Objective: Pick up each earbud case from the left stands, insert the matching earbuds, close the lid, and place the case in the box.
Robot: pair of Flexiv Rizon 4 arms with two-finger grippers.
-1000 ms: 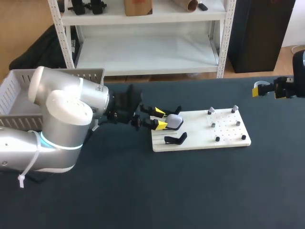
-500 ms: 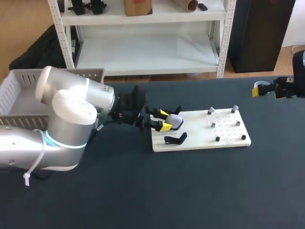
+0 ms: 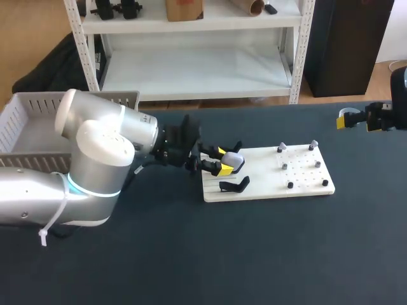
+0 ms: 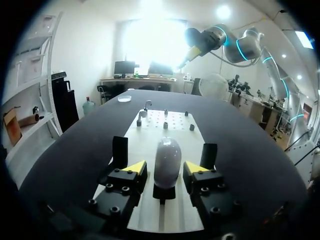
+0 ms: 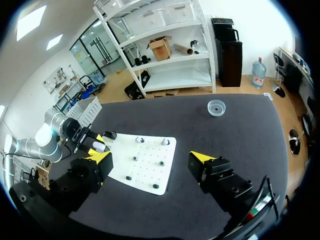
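Earbud case (image 4: 167, 160) glossy plastic; table (image 3: 254, 254) matt dark cloth

a dark, matte table (image 3: 191, 254) fills the foreground. behind its far edge stands a white metal shelving unit (image 3: 197, 70), with a cardboard box (image 3: 184, 7) and a cardboard tube (image 3: 247, 6) on an upper shelf. just beside the unit is a tall black cabinet (image 3: 346, 44). the floor (image 3: 38, 32) is warm wood. in the left wrist view a bright window (image 4: 152, 42) glares above a desk (image 4: 135, 81) with monitors, the wall (image 4: 85, 45) is white, and a round ceiling light (image 4: 223, 11) shines.
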